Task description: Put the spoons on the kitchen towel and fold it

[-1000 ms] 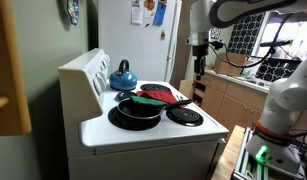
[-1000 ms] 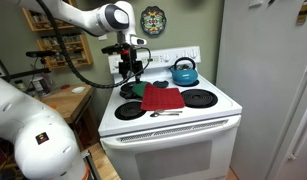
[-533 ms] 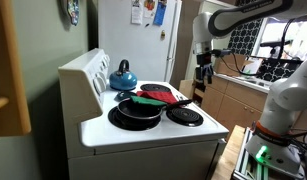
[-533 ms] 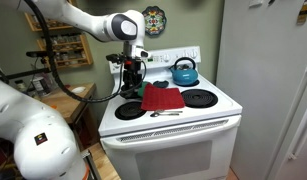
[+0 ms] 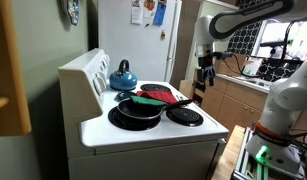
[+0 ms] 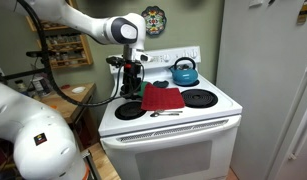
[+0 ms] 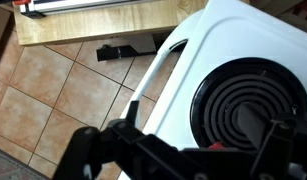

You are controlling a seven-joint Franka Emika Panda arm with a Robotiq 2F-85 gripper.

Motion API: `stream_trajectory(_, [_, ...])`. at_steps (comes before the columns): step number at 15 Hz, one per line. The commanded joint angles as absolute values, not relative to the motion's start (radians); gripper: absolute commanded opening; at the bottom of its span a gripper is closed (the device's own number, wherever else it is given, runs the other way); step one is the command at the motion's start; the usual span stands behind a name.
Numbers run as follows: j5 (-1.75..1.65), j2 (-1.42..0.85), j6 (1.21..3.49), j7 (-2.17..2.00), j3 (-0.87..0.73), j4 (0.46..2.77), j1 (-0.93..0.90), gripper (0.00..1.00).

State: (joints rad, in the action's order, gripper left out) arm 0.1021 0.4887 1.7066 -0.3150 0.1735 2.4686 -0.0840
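Blue kettle on rear burner of white stove's tabletop, behind-right of red kitchen towel lying mid-tabletop. End effector over left front burner. White fridge right of stove.

The white worktop of a stove is seen in both exterior views. A blue kettle is set at its back, and a red kitchen towel is spread over its middle. A black pan is placed just beside the towel. A green cloth is seen between pan and towel. Slim utensils, too small to identify, are laid near the front edge. A bare coil burner is shown in the wrist view.
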Motion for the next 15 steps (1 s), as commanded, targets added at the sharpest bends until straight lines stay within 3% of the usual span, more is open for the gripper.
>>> stream_trajectory(1, [0.102, 0.489, 1.704, -0.315, 0.174, 2.466, -0.083, 1.00])
stream_trajectory(8, [0.066, 0.325, 1.870, -0.510, 0.116, 2.437, 0.066, 1.00])
stream_trajectory(12, [0.078, 0.182, 1.992, -0.550, 0.103, 2.397, 0.072, 1.00])
stream_trajectory(13, [0.074, 0.264, 1.968, -0.531, 0.097, 2.435, 0.063, 1.00])
stream_trajectory(15, [0.074, 0.204, 1.986, -0.534, 0.092, 2.413, 0.059, 1.00])
